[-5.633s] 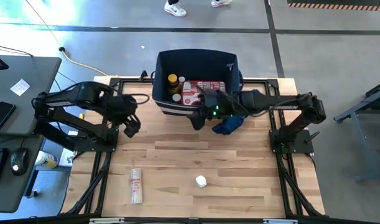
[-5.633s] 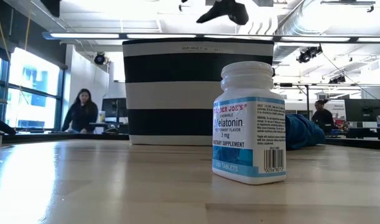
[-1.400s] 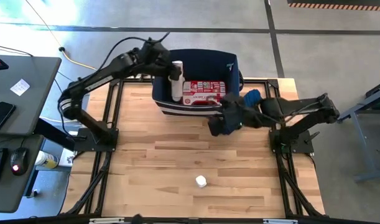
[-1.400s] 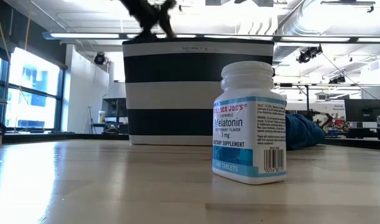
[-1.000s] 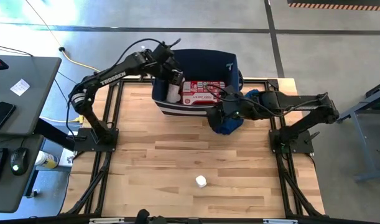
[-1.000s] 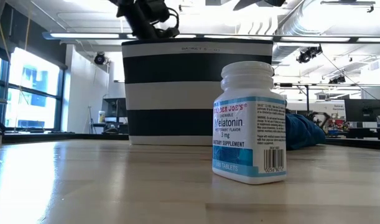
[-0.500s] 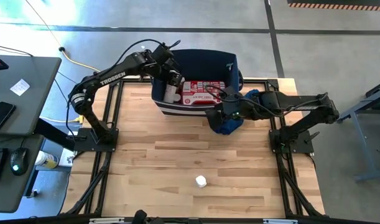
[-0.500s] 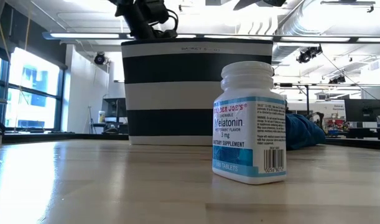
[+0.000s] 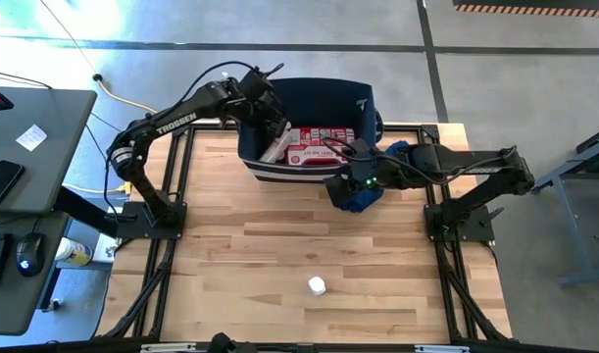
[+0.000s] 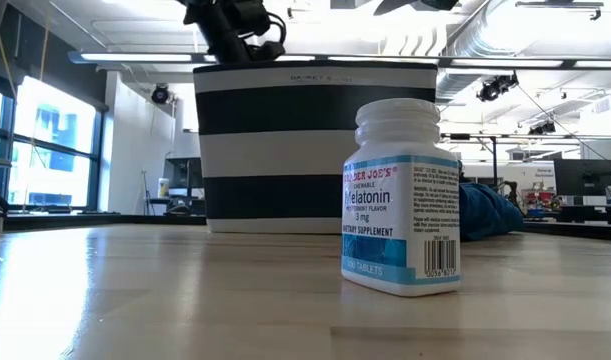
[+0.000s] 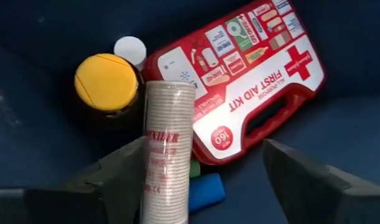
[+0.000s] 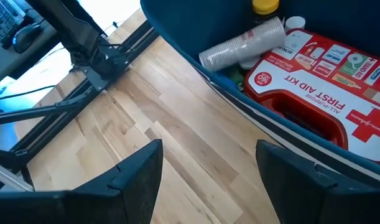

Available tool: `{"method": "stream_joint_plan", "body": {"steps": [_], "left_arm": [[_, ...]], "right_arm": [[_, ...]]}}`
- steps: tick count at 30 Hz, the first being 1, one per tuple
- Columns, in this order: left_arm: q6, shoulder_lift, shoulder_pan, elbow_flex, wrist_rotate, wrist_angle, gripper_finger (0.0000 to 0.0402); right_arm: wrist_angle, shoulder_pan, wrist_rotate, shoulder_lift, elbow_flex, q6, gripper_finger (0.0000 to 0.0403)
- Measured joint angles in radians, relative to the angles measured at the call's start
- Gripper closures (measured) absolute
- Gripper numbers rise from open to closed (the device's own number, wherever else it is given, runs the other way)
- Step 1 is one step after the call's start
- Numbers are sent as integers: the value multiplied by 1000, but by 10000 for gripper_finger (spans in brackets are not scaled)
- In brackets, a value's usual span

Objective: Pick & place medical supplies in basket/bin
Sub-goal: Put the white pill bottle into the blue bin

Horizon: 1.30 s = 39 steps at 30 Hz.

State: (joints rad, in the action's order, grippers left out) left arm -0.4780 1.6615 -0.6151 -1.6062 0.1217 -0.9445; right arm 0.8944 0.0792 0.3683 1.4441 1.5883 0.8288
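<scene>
The navy bin (image 9: 309, 93) stands at the table's far middle and holds a red-and-white first aid kit (image 11: 252, 81), an amber yellow-capped bottle (image 11: 106, 84), a small white cap (image 11: 130, 51) and a wrapped beige bandage roll (image 11: 168, 155). The roll lies slanted on the other supplies (image 12: 242, 45). My left gripper (image 11: 202, 149) hangs open over the bin's left part (image 9: 267, 110), above the roll. My right gripper (image 12: 208, 149) is open and empty at the bin's near right corner (image 9: 346, 181). A white melatonin bottle (image 9: 318, 285) stands upright on the near table (image 10: 400, 195).
A royal-blue fabric bundle (image 9: 366, 196) lies on the table under my right arm, just near of the bin, and shows in the low view (image 10: 490, 212). Bare wood lies between the bin and the white bottle. A desk (image 9: 24, 147) stands off the table's left edge.
The bandage roll, which lay on the table's near left, now lies slanted across the supplies in the bin. My left arm has moved over the bin; my right arm has stayed about where it was.
</scene>
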Motion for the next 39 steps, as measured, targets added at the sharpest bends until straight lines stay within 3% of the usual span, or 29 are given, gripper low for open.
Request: {"method": "stream_joint_plan", "body": {"steps": [5, 10, 16, 19, 24, 29, 35, 39], "left_arm": [[3, 8, 0, -56, 7, -43, 42], [11, 7, 2, -201, -4, -46, 63], [99, 6, 1, -398, -24, -69, 91], [146, 5, 16, -478, -33, -99, 103], [219, 5, 51, -557, -52, -157, 121], [238, 3, 105, -573, -103, -234, 138], [160, 4, 195, -573, -206, -361, 157], [128, -1, 275, -573, -221, -376, 168]], "right_arm": [[7, 0, -2, 0, 0, -3, 155], [76, 0, -2, 0, 0, 10, 155], [287, 3, -5, 0, 0, 139, 155], [352, 22, -33, 0, 0, 167, 155], [317, 75, -126, 0, 0, 161, 155], [266, 140, -87, 0, 0, 189, 155], [204, 198, -45, 18, 0, 243, 155], [148, 245, -47, 52, 0, 245, 155]]}}
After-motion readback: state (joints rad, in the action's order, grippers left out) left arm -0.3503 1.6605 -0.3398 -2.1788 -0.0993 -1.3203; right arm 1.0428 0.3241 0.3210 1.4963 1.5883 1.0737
